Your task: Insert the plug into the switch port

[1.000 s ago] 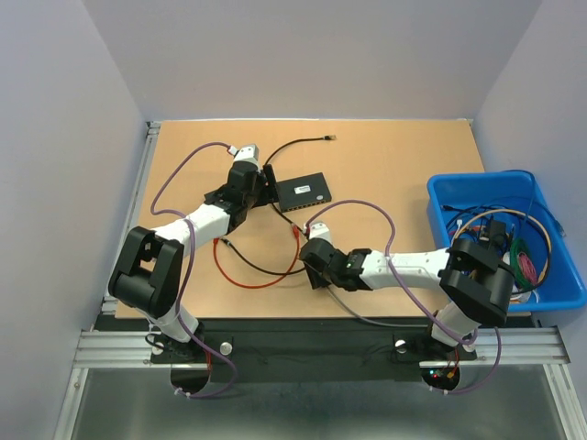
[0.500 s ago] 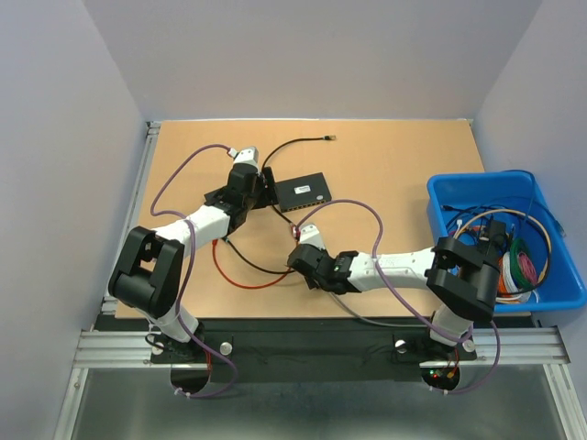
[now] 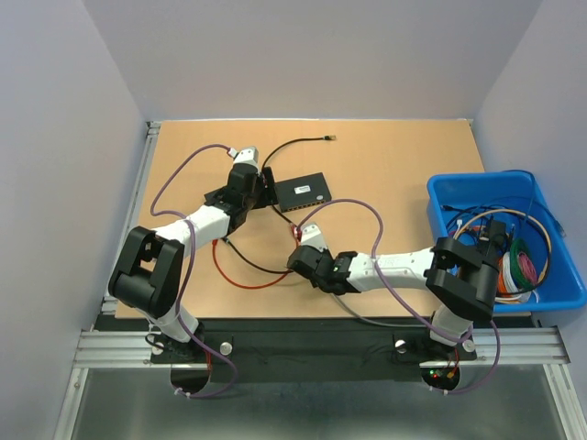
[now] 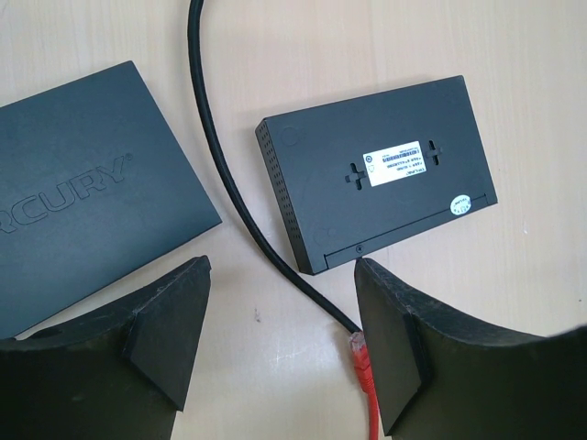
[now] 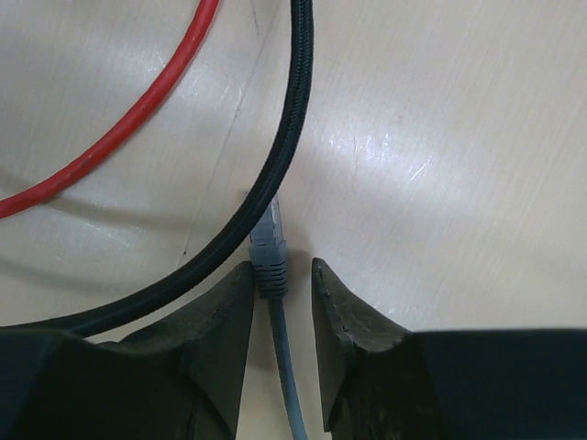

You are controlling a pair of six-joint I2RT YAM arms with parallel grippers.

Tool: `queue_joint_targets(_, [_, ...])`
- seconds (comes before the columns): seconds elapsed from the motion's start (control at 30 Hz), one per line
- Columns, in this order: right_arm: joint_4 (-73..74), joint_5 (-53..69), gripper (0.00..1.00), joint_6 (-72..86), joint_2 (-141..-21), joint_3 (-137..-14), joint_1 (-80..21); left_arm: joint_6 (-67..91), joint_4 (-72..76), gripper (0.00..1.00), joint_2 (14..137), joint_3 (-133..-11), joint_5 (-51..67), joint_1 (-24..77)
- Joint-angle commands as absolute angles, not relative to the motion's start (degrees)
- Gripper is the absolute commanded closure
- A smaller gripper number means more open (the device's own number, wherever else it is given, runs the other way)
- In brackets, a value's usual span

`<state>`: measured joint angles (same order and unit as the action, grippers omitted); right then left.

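Note:
A grey cable plug (image 5: 271, 243) lies on the table between my right gripper's (image 5: 281, 268) fingers. The jaws stand narrowly apart; the plug touches the left finger and a thin gap shows on the right. In the top view the right gripper (image 3: 303, 246) is low over the table centre. The black switch (image 3: 303, 191) lies label up, also in the left wrist view (image 4: 376, 174). My left gripper (image 4: 282, 266) is open and empty just left of it, and shows in the top view (image 3: 264, 188). A red plug (image 4: 360, 359) lies by its right finger.
A second black box marked MERCURY (image 4: 83, 192) lies left of the switch. A black cable (image 4: 225, 174) runs between them, and a black cable (image 5: 275, 165) and red cable (image 5: 138, 119) cross near the grey plug. A blue bin (image 3: 550, 298) of cables stands at right.
Over the last second my right arm shifted slightly, turning its gripper a little at the grey plug; it has stayed still in the last half second. The left arm has not moved.

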<state>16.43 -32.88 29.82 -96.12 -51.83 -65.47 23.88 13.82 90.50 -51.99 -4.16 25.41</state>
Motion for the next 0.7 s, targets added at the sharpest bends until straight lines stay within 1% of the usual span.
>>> queue_joint_targets(0.0, [17.9, -35.2, 0.63, 30.3, -97.4, -54.2, -66.6, 23.3, 15.1, 0.25, 89.0, -51.0, -4.8, 25.6])
queue_joint_targets(0.3, [18.1, -35.8, 0.73, 30.1, -99.4, -55.0, -67.5, 23.1, 15.2, 0.25, 89.2, -50.9, -4.9, 25.6])
queue_joint_targets(0.37, [18.2, -36.1, 0.81, 30.3, -99.6, -54.9, -67.6, 23.1, 15.2, 0.25, 89.2, -50.9, -4.9, 25.7])
queue_joint_targets(0.4, [18.2, -36.3, 0.88, 30.5, -99.7, -54.9, -67.6, 23.1, 15.2, 0.25, 89.3, -51.0, -5.1, 25.7])
queue_joint_targets(0.47, [18.4, -36.6, 0.94, 30.8, -99.6, -54.8, -67.6, 22.9, 15.1, 0.24, 89.1, -50.9, -5.1, 25.7])
queue_joint_targets(0.5, [18.5, -36.8, 0.99, 31.0, -99.3, -54.8, -67.7, 23.0, 15.0, 0.25, 89.0, -51.0, -5.3, 25.7])
queue_joint_targets(0.67, [18.9, -39.1, 1.0, 32.5, -96.2, -53.6, -67.5, 22.6, 13.6, 0.24, 88.7, -52.6, -6.2, 25.6])
